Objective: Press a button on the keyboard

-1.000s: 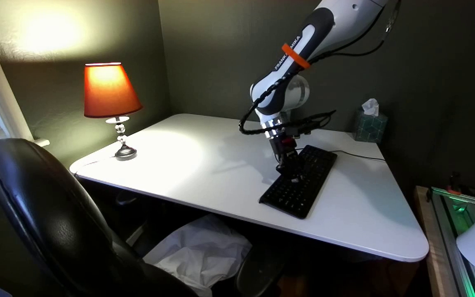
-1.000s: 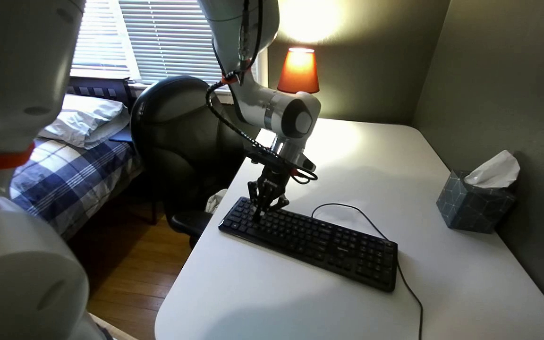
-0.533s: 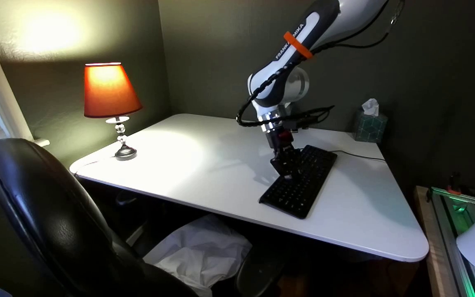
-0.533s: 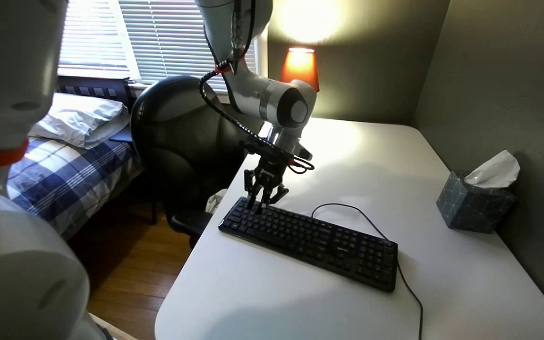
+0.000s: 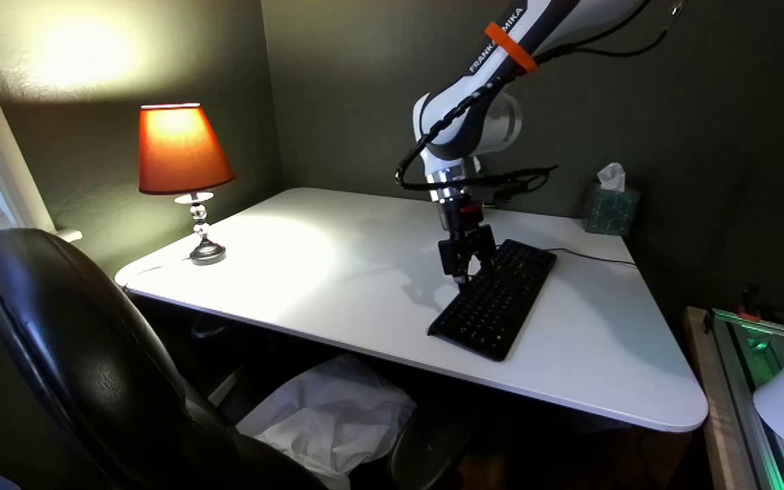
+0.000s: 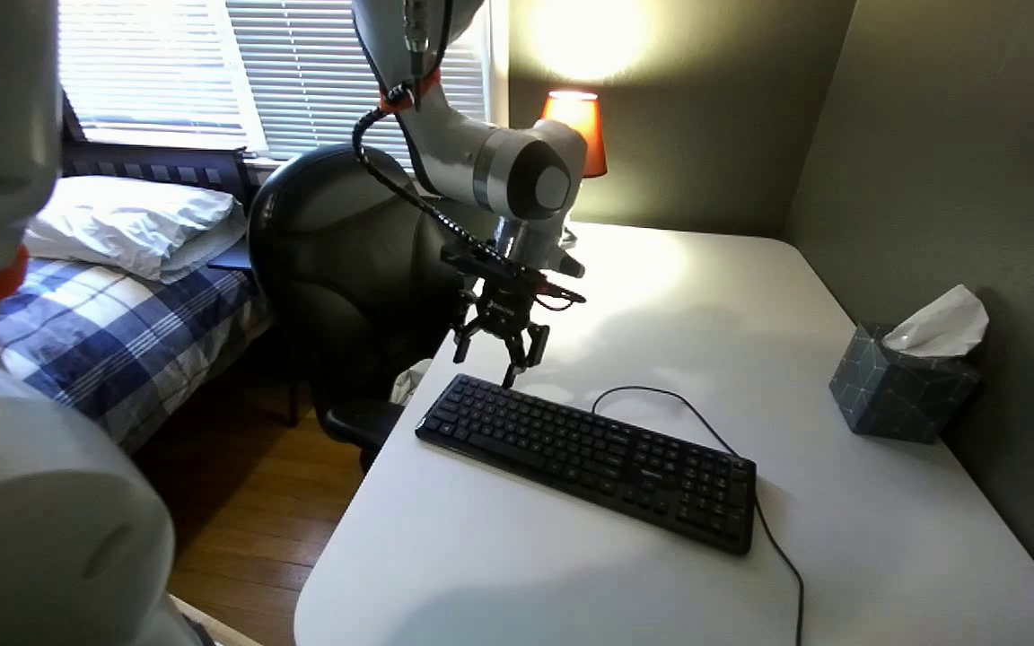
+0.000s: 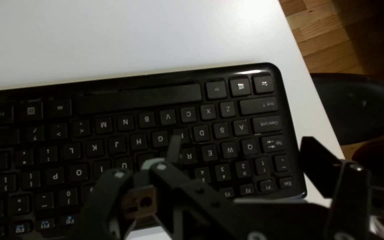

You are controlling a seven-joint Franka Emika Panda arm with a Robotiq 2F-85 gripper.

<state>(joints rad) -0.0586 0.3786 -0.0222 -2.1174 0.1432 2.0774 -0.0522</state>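
The black keyboard (image 5: 501, 306) lies flat on the white table in both exterior views, its near-left end close to the table edge in an exterior view (image 6: 589, 458). Its letter keys read upside down in the wrist view (image 7: 168, 117). My gripper (image 6: 485, 366) hangs above that end of the keyboard with its jaws spread wide and nothing between them. In the wrist view the gripper (image 7: 242, 141) spans the keyboard's corner: one finger (image 7: 176, 146) covers part of the F and R keys, the other stands beyond the Tab and Esc side. Contact with any key is not visible.
A thin black cable (image 6: 777, 543) curves from the keyboard across the table. A tissue box (image 6: 903, 386) sits toward the wall, and an orange lamp (image 5: 184, 153) stands at the far corner. A black office chair (image 6: 346, 296) is beside the table edge.
A second ago the fingers were together, low at the keyboard's keys. Since then they have spread apart, and the arm has lifted up and away from the keys.
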